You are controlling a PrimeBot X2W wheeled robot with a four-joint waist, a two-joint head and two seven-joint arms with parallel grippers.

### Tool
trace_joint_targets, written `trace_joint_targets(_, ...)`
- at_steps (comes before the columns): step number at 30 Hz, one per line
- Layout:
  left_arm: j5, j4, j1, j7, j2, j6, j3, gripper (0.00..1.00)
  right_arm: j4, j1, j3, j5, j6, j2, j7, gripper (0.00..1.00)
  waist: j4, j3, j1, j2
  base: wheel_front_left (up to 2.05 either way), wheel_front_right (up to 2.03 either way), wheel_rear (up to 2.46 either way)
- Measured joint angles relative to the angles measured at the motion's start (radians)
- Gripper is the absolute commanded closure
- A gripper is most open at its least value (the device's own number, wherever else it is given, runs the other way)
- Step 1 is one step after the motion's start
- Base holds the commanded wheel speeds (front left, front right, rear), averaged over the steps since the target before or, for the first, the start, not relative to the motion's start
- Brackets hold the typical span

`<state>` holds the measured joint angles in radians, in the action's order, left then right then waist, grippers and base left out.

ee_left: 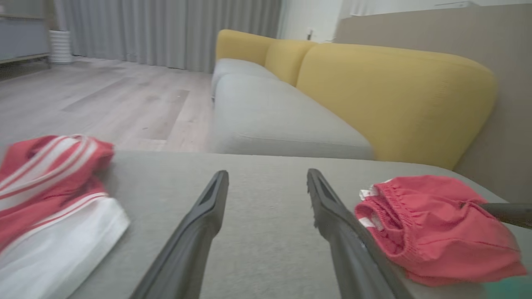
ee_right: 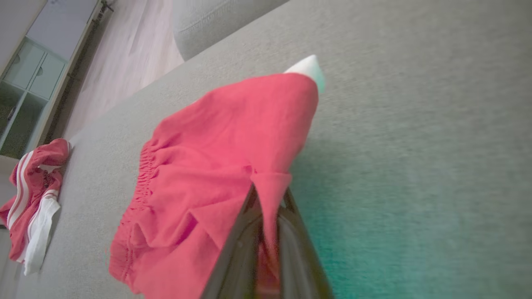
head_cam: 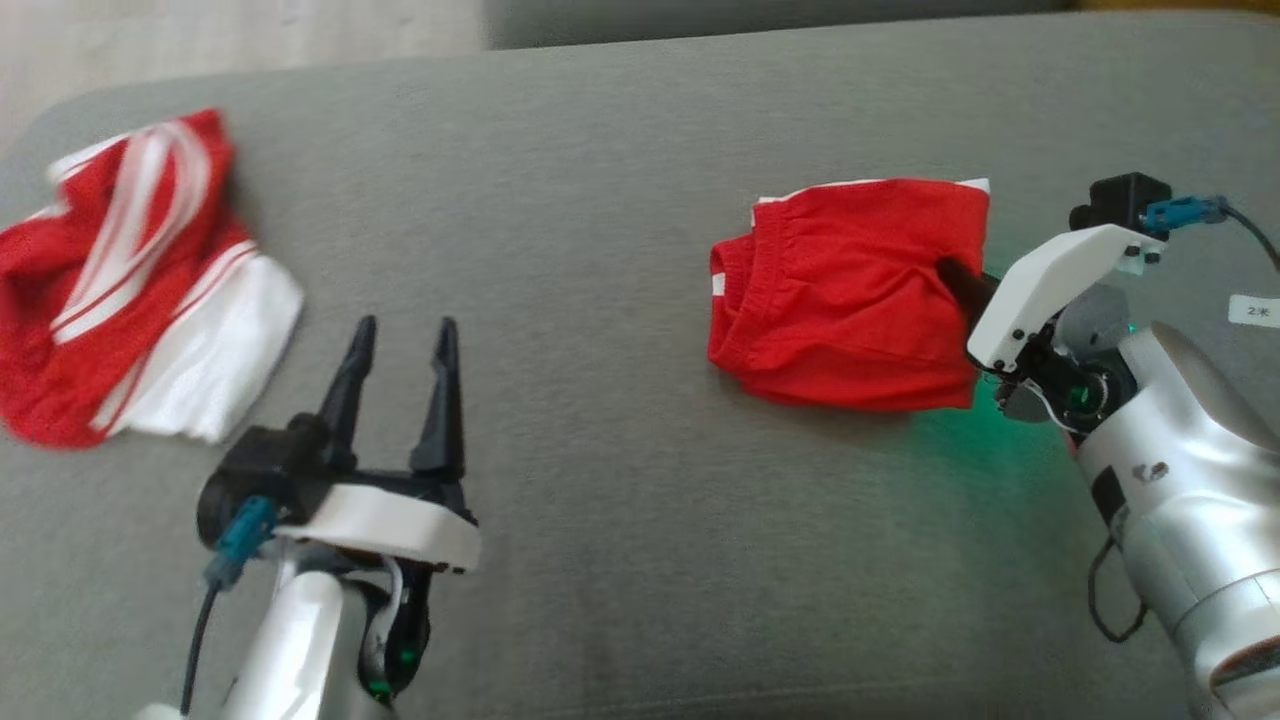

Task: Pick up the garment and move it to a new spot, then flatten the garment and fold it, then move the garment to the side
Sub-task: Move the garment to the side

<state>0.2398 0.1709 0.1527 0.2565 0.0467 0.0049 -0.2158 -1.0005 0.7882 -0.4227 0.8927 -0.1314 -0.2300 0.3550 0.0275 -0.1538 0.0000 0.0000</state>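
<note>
The garment [head_cam: 850, 290] is a red pair of shorts with white trim and an elastic waistband, lying folded on the right of the grey cushion [head_cam: 600, 200]. My right gripper [head_cam: 950, 270] reaches in from the right and is shut on a fold at its right edge. In the right wrist view the red cloth [ee_right: 220, 158] is pinched between the dark fingertips [ee_right: 266, 191]. My left gripper [head_cam: 405, 330] hovers open over bare cushion, left of the garment, holding nothing. The left wrist view shows its spread fingers [ee_left: 268, 174] and the garment [ee_left: 432, 224] to their right.
A second garment, red with white stripes [head_cam: 130, 290], lies crumpled at the cushion's left end [ee_left: 50, 187]. A grey sofa seat with a yellow backrest [ee_left: 395, 95] stands beyond the cushion's far edge, beside a wood floor [ee_left: 104, 99].
</note>
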Motion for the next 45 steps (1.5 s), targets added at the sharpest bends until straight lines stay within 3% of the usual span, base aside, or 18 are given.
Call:
trace_joint_targets(10, -0.019, 0.057, 0.081, 0.000, -0.001, -0.015, -0.050, 0.00, 0.041, 0.001, -0.061, 0.046, 0.000, -0.004, -0.044, 1.00, -0.217, -0.010, 0.0000, 0.0000, 0.00, 0.00, 0.00)
trace_joint_targets(15, -0.026, 0.063, 0.116, 0.000, -0.002, -0.015, -0.080, 0.00, 0.055, 0.026, -0.097, 0.058, 0.000, -0.021, -0.069, 1.00, -0.279, -0.048, 0.0000, 0.0000, 0.00, 0.00, 0.00)
trace_joint_targets(28, -0.063, 0.083, 0.244, -0.001, 0.006, -0.013, -0.103, 0.00, -0.022, 0.341, -0.198, -0.013, 0.000, -0.223, -0.103, 1.00, -0.248, -0.267, 0.0002, 0.0000, 0.00, 0.00, 0.00)
trace_joint_targets(39, -0.071, 0.081, 0.281, -0.001, 0.010, -0.004, -0.107, 0.00, -0.184, 0.472, -0.258, -0.122, 0.000, -0.273, -0.156, 1.00, -0.208, -0.360, 0.0002, -0.0001, 0.00, 0.00, 0.00)
trace_joint_targets(40, -0.071, 0.081, 0.284, -0.001, 0.010, -0.004, -0.107, 0.00, -0.206, 0.476, -0.258, -0.128, 0.000, -0.272, -0.169, 0.00, -0.207, -0.355, 0.0000, -0.0001, 0.00, 0.00, 0.00)
trace_joint_targets(45, -0.062, 0.088, 0.282, -0.001, 0.010, 0.000, -0.102, 0.00, -0.230, 0.474, -0.261, -0.130, 0.000, -0.264, -0.222, 0.00, -0.202, -0.321, -0.0001, 0.0000, 0.00, 0.00, 0.00)
